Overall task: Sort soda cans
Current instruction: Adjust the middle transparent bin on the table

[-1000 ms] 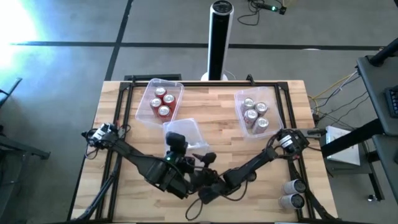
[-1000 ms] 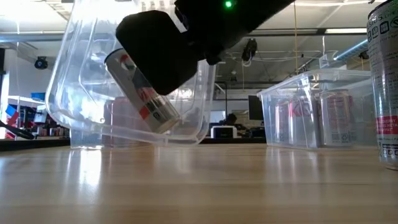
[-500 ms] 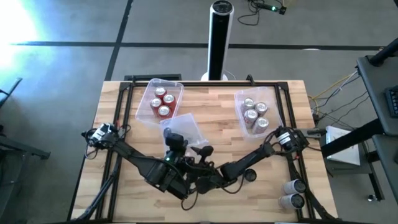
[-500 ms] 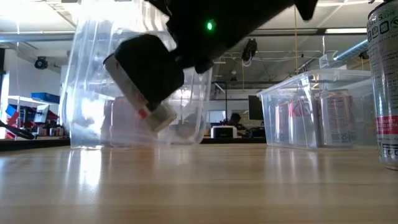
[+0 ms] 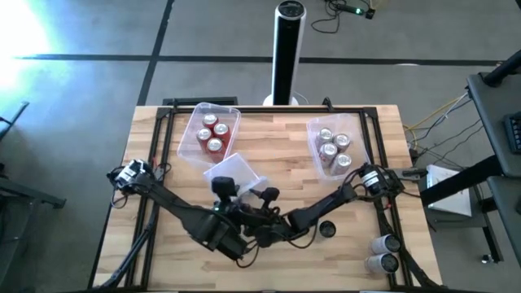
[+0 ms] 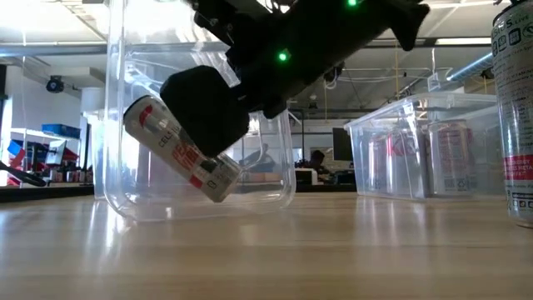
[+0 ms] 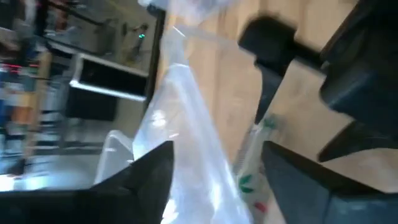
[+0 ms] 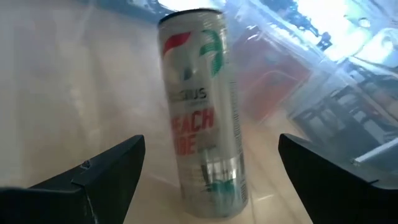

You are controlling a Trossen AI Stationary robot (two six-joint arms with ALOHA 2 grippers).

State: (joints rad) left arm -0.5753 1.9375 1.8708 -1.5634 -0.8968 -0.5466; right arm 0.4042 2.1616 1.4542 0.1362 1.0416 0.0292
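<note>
The left gripper [image 6: 208, 117] holds the clear tub near a tilted silver can [image 6: 179, 150], seemingly clamped on the tub's wall. The right gripper [image 8: 205, 186] is spread wide toward the can.

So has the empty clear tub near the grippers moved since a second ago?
Yes. In the high view the empty tub has shifted up-left, toward the tub of red cans.

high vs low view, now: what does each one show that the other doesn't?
High only: both arms end to end, and the black pillar behind the table.
Low only: a silver can tilted and off the tabletop, hidden under the arms from above.
Both: the middle clear tub and the tub of silver cans.
</note>
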